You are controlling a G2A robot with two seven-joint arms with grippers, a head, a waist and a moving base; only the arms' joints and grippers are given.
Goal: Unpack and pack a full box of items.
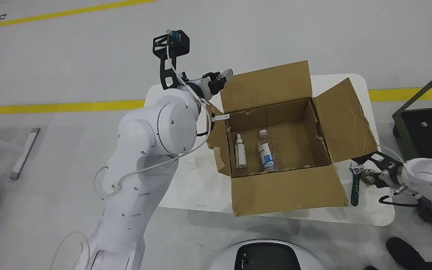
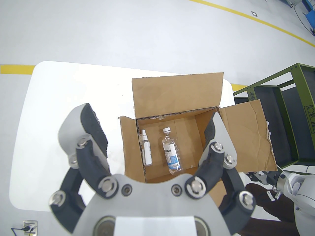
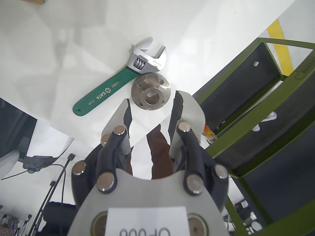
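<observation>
Right gripper (image 3: 152, 98), jaws apart, hovers at the metal flange (image 3: 150, 90) just beside the wrench (image 3: 103, 92), at the lower right of the desk (image 1: 196, 182). Left gripper (image 2: 150, 112), also apart and empty, hangs by the box (image 1: 283, 192), where a spray bottle (image 1: 240, 151) and a clear bottle (image 1: 266, 150) lie. Packing looks underway; next, a grasp of the flange.

Factory-like hall: grey floor (image 1: 81, 54) with yellow lines (image 1: 67, 106) (green metal cart (image 2: 308, 92) nearby).
</observation>
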